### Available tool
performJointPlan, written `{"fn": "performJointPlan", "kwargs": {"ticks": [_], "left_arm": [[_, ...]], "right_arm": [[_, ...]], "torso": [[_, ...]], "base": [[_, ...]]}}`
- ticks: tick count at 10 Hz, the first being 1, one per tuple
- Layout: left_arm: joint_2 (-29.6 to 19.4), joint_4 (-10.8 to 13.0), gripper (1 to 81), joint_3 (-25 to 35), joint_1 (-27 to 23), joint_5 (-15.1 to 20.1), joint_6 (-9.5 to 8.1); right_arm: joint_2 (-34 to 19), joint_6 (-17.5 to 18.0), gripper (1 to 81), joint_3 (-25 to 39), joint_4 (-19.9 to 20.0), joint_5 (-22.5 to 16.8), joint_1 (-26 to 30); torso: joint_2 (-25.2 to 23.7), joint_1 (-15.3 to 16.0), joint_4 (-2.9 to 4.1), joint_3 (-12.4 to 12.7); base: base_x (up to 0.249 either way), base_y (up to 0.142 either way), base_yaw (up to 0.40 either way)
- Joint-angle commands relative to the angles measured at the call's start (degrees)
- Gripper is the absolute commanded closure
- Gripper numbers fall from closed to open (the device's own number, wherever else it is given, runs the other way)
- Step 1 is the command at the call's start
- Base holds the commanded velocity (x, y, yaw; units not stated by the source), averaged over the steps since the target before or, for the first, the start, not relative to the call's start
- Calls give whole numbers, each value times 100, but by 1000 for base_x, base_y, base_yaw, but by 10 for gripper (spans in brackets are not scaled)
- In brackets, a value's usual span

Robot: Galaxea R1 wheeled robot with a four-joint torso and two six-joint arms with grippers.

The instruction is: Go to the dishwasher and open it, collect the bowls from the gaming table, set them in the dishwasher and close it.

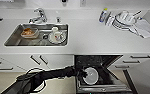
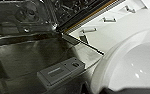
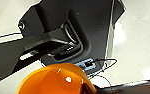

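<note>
The bench (image 1: 91, 37) ran across the upper half of the head frame, one sink (image 1: 13, 35) set into it at upper left. Below it, at bottom centre, the one dishwasher (image 1: 101, 62) stood open, its door (image 1: 116, 82) dropped flat towards me.

My left arm came in from the lower left. The left hand (image 1: 83, 74) was closed on the rim of a white bowl (image 1: 91, 75) and held it just above the door's inner face, beside the one grey dispenser (image 2: 61, 72). The right hand (image 3: 89, 88) gripped an orange bowl (image 3: 53, 80) by its edge, up in the air with floor behind it; I couldn't tell how near the dishwasher it was.

I counted two bowls, one per hand.

My worry was the white bowl. It sat over the door, not over a rack, so letting go there would likely leave it sliding on the steel, or trapped when the door closed. A rim grip on a smooth bowl could also slip if I tilted the wrist. I couldn't see the racks clearly enough to pick a slot.
</note>
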Motion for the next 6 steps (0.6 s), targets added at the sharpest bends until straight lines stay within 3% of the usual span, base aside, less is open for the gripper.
{"fn": "performJointPlan", "kwargs": {"ticks": [1, 4, 6], "left_arm": [[386, -68, 811, -58, -528, -5, -31], [781, -42, 811, -348, -187, -5, 56], [878, 266, 811, -401, 8, -14, 48]], "right_arm": [[-94, -21, 811, 95, -102, -372, -177], [-50, -21, 811, 60, -102, -372, -177], [-24, -12, 811, 34, -102, -372, -195]], "torso": [[0, 0, 0, 0], [0, 2, -2, 0], [0, 0, 0, 0]], "base": [[0, 0, 0], [0, 0, 0], [0, 0, 0]]}}
